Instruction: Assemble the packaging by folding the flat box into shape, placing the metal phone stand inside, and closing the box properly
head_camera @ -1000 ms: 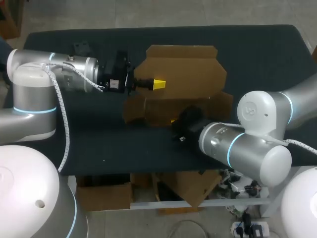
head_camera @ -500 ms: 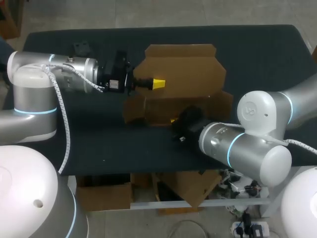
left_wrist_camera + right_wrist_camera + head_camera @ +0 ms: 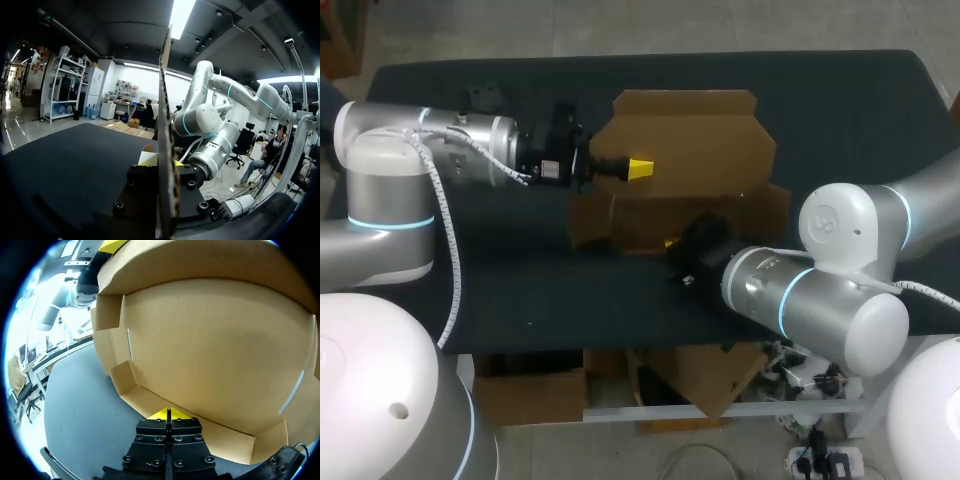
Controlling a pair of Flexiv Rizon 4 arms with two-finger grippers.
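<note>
- The brown corrugated cardboard box [image 3: 685, 140] is set half-folded mid-table, its long axis running crosswise.
- Its raised panel is pinched edge-on by the left gripper [image 3: 164, 161].
- The right gripper [image 3: 169, 414], fingers together and empty, is met by the low near wall.

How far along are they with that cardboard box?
Early. Done: the box has its walls and flaps partly raised. In hand: the left gripper is shut on an upright panel; the right gripper, fingers together, is at a low front flap. Left: finishing the folds, loading it, closing it; the box holds nothing yet.
</note>
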